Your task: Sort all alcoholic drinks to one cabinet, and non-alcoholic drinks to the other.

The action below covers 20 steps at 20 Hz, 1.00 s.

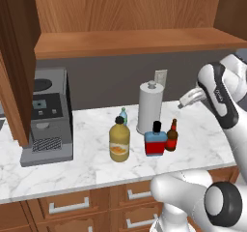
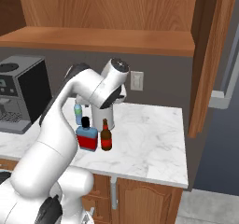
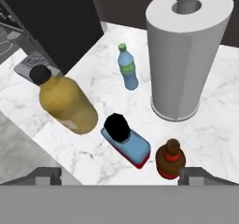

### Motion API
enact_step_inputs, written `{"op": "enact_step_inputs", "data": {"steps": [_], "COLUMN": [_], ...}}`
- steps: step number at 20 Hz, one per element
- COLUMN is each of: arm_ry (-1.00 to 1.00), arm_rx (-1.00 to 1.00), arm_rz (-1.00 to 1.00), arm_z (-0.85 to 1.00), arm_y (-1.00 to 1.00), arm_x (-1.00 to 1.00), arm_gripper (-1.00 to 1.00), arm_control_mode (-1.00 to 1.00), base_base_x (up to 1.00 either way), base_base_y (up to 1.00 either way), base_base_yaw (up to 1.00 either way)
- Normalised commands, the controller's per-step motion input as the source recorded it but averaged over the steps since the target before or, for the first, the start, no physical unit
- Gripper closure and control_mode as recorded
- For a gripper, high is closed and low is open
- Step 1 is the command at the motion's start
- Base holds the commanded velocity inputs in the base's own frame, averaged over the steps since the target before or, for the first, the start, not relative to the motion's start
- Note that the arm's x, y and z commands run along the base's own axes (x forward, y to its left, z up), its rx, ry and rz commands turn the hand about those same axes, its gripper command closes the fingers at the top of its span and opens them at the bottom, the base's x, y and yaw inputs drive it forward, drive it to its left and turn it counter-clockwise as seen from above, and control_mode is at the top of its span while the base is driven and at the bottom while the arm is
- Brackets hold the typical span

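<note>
A: Gripper (image 3: 119,175) hangs above the marble counter (image 1: 87,166) with jaws spread wide, holding nothing. Why so high?

B: Likely to choose. All four drinks stand clustered below: squarish blue bottle with red label (image 3: 127,141), slim dark-brown bottle (image 3: 170,159) beside it, rounded orange-yellow juice bottle (image 3: 65,101), small light-blue bottle with green cap (image 3: 127,68) near the white paper-towel roll (image 3: 184,55).

A: And the brown wood-grain cabinet shelf (image 1: 130,41)?

B: Bare, so sorting looks unstarted
</note>
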Motion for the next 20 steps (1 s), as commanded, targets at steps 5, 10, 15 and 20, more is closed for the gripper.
{"op": "enact_step_inputs", "data": {"steps": [5, 10, 15, 20], "arm_ry": [-0.18, -0.15, -0.08, -0.03], "arm_rx": [0.06, 0.05, 0.07, 0.10], "arm_rz": [0.20, 0.17, 0.17, 0.15], "arm_z": [-0.25, -0.23, -0.32, -0.37], "arm_y": [-0.17, -0.22, -0.12, -0.02], "arm_x": [0.00, 0.00, 0.00, 0.00], "arm_gripper": [-1.00, -1.00, -1.00, -1.00], "arm_control_mode": [-1.00, -1.00, -1.00, -1.00], "base_base_x": [0.00, 0.00, 0.00, 0.00], "base_base_y": [0.00, 0.00, 0.00, 0.00], "base_base_yaw": [0.00, 0.00, 0.00, 0.00]}}
